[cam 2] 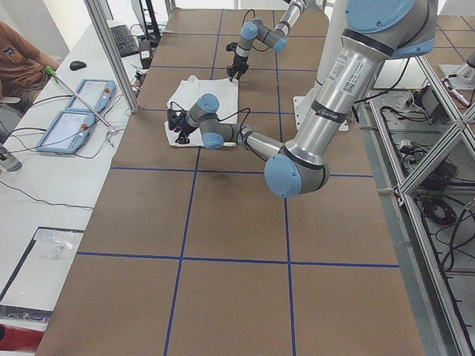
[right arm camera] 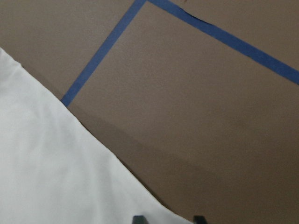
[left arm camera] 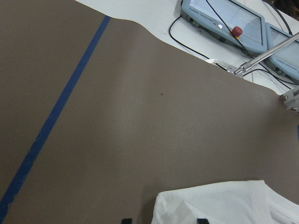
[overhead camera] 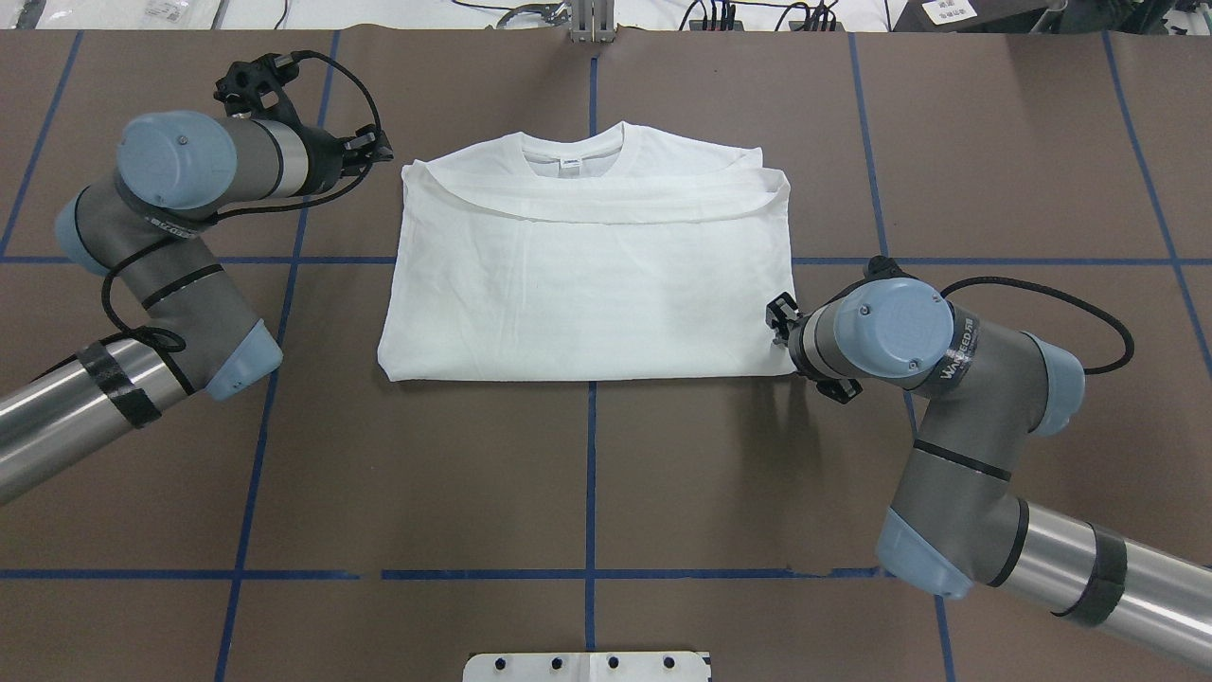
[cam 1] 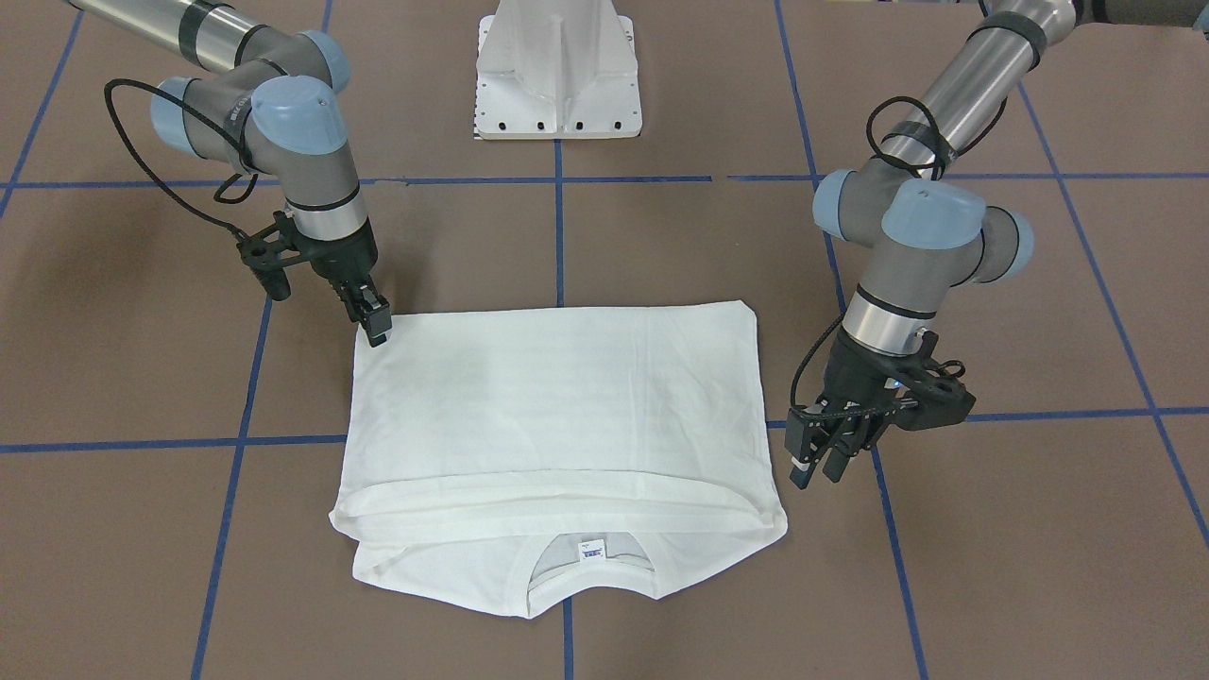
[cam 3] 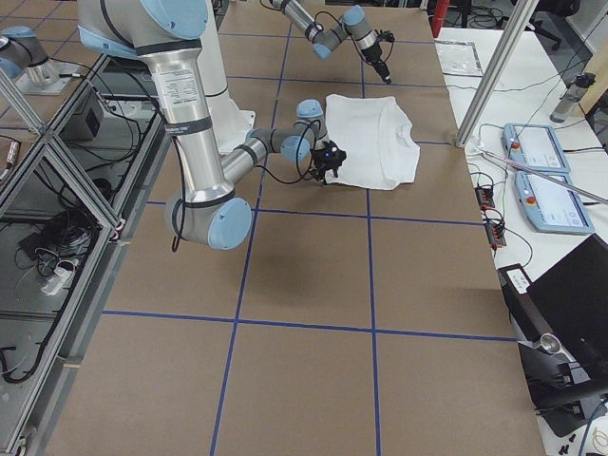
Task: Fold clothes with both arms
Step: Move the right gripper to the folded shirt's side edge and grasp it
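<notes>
**Position of the workpiece.** The white T-shirt lies flat on the brown table, centred on the blue tape line that runs away from the robot. It is doubled over. The folded edge is on the near side, toward the robot, and the upper layer ends just short of the collar at the far side. The neck label faces up. No sleeves or print are visible.

**Near side.** The right gripper stands at the near right corner of the shirt, tips down at the fabric. In the right wrist view its fingertips are apart, with the cloth edge running between them. It is not clamped on anything.

**Far side.** The left gripper hangs just beside the far left corner, at the shoulder end. Its fingertips are spread. The corner of the shirt lies below and between them, ungripped.

**Handling.** The fabric should be treated as light, soft and limp, with no stiffness of its own. Any unsupported span is likely to sag, and the stacked layers may slide over each other. Each hold is best taken at a corner, pinching through every layer. Both holds should lift together with the edge kept taut between them. A hold on the top layer alone would probably peel the fold open.
</notes>
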